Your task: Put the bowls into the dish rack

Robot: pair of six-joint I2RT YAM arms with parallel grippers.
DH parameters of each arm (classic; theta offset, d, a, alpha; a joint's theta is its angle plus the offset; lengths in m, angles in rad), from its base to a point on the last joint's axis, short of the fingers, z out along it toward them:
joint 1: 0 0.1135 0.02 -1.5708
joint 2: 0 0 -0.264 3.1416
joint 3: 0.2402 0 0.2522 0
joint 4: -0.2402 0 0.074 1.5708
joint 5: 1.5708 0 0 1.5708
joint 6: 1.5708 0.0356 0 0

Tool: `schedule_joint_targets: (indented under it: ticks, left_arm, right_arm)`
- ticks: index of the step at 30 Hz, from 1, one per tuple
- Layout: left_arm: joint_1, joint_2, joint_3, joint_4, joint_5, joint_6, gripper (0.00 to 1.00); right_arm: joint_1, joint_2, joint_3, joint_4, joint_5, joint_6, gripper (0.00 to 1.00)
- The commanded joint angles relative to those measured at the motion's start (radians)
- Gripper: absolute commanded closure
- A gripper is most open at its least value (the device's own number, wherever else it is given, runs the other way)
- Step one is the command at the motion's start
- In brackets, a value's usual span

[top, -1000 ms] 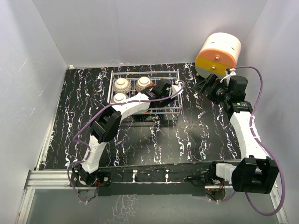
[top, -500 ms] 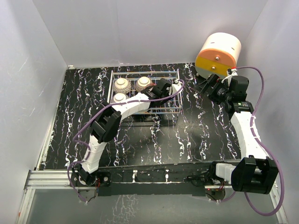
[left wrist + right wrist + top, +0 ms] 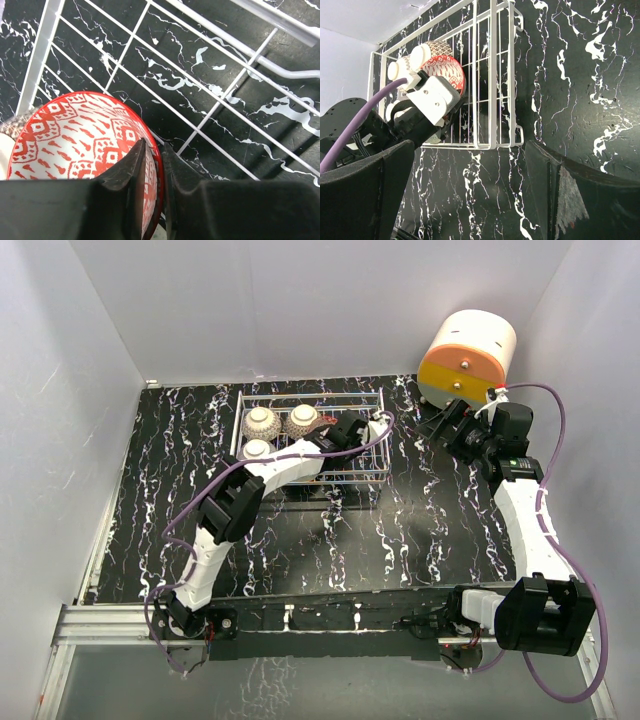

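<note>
The white wire dish rack (image 3: 383,436) stands at the back middle of the table. Three bowls lie upside down in its left half, pale outsides up (image 3: 262,421) (image 3: 302,420) (image 3: 256,449). My left gripper (image 3: 152,147) reaches into the rack and is shut on the rim of the red bowl (image 3: 75,135), one finger inside and one outside. The same red bowl (image 3: 451,70) shows tilted beside the other bowls in the right wrist view, with the rack (image 3: 492,75) around it. My right gripper (image 3: 468,145) hangs open and holds nothing, right of the rack.
A round orange-and-cream drawer unit (image 3: 465,350) stands at the back right, just behind the right gripper (image 3: 445,425). White walls close in the black marbled table (image 3: 150,470) on three sides. A purple cable loops along the left arm.
The left jaws have closed onto the red bowl's rim, and the red bowl now shows beside the wrist. The right arm has barely moved.
</note>
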Motion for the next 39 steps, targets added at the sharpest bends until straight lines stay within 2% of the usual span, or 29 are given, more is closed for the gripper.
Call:
schedule_joint_targets:
  ticks: [1, 2, 18, 24, 28, 33, 36, 39]
  left_arm:
    - [0.014, 0.007, 0.044, -0.016, -0.043, -0.008, 0.95]
    - [0.014, 0.005, 0.048, -0.016, -0.05, -0.01, 1.0]
    - [0.01, -0.085, 0.137, -0.055, -0.061, -0.056, 1.0]
    - [0.011, -0.137, 0.173, -0.018, -0.066, -0.113, 1.0]
    - [0.012, -0.194, 0.131, 0.068, -0.059, -0.181, 1.0]
    - [0.042, -0.277, 0.045, 0.185, 0.012, -0.332, 1.0]
    - [0.103, -0.345, -0.049, 0.296, 0.15, -0.522, 1.0]
    - [0.195, -0.418, -0.21, 0.479, 0.305, -0.756, 1.0]
  right_arm:
    - [-0.01, -0.019, 0.02, 0.028, -0.012, 0.002, 0.04]
    - [-0.011, -0.018, 0.021, 0.028, -0.012, 0.003, 0.04]
    - [-0.013, -0.026, 0.008, 0.03, -0.013, 0.008, 0.04]
    - [-0.014, -0.03, 0.014, 0.029, -0.002, 0.016, 0.04]
    - [-0.017, -0.031, 0.019, 0.019, 0.019, 0.028, 0.04]
    - [-0.027, -0.025, 0.022, 0.02, 0.024, 0.038, 0.04]
    - [-0.029, -0.027, 0.028, 0.019, 0.025, 0.041, 0.04]
    - [-0.03, -0.027, 0.028, 0.018, 0.021, 0.042, 0.04]
